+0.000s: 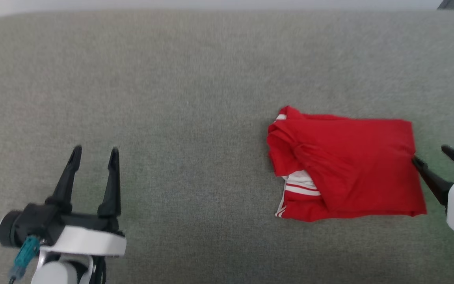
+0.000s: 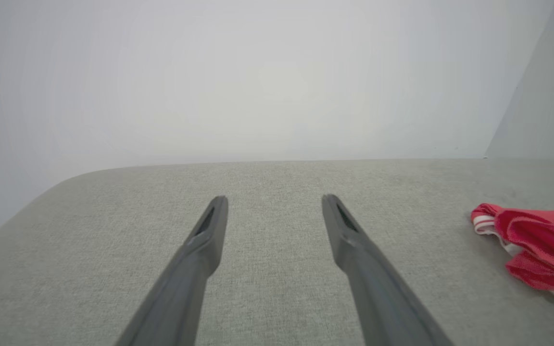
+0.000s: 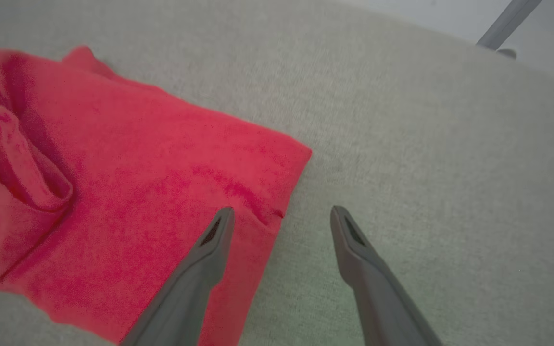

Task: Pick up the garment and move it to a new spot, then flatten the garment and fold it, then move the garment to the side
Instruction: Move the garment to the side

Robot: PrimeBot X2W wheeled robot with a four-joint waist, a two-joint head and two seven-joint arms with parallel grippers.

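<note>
**Q:** Step in hand?
**A:** The garment is found folded, right of centre on the grey surface. The move aside is judged pending.

**Q:** Grippers?
**A:** The right gripper is held spread at the garment's right edge. The left gripper is spread too, well apart. An edge pinch is called for next.

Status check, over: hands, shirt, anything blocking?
Left hand open, empty, away from garment. Right hand open at garment's right edge, not gripping. Garment folded on grey surface. No obstruction seen.

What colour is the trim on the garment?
White; the trim on the red garment shows best in the head view.
</note>
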